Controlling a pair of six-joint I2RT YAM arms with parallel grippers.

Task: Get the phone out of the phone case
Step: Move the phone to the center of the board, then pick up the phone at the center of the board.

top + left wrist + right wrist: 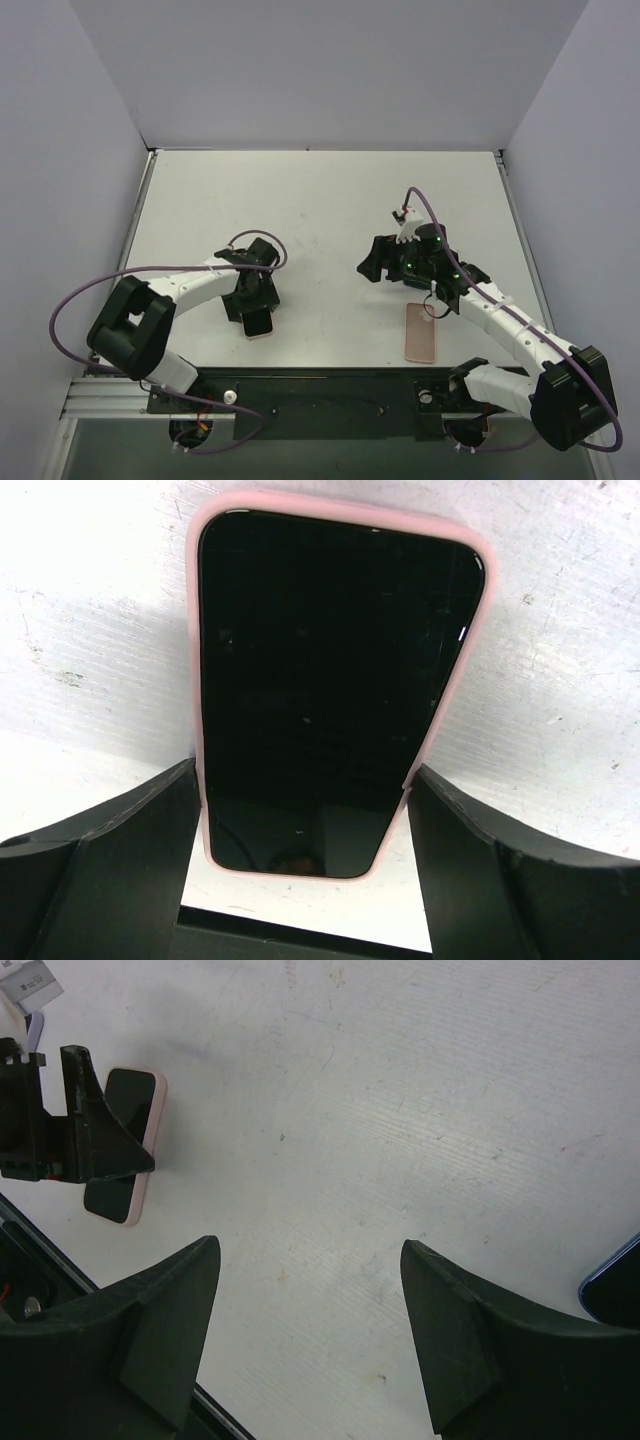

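White counter (pixel 320 200) carries everything; nothing is lifted. The pink phone case (pixel 330 510) lies flat between the left jaws. The black phone (pixel 320 680) is seated in it, screen up, with the rim wrapping every visible edge, so by my read extraction is not started.

Left jaws are wide and straddle the case's near end, fingers (pixel 120 860) right at its long edges. Can't confirm contact or squeeze. Looks like a pin-down setup so the other arm can peel.

Right jaws are also wide and hold nothing, with bare counter between them. The case is well off to their left in the wrist view.

A salmon flat slab (pixel 421 332) sits to the near right of the right jaws, beside that arm. Spare case or face-down phone, can't tell. A dark blue-edged item (pixel 612 1295) sits just outside the right jaws' right finger, cropped and unidentified.
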